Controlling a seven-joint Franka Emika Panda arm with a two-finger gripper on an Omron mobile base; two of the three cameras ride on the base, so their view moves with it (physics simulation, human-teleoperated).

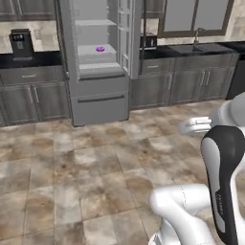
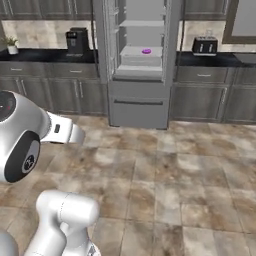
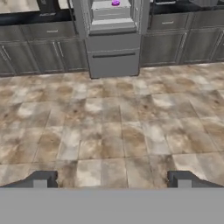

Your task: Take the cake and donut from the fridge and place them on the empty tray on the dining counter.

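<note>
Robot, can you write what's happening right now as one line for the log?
fridge: doors open | donut: on fridge shelf | gripper: open, empty, far from fridge | floor: tiled, between robot and fridge

I can't read any text here. There is a line of small dark lettering running along the black band of the arm [image 1: 221,191] in the left base view, but it is too blurred for me to make out. A small round emblem sits on the arm's dark joint cap in the right base view; I can't read it either. Nothing legible on the fridge [image 2: 138,65].
</note>
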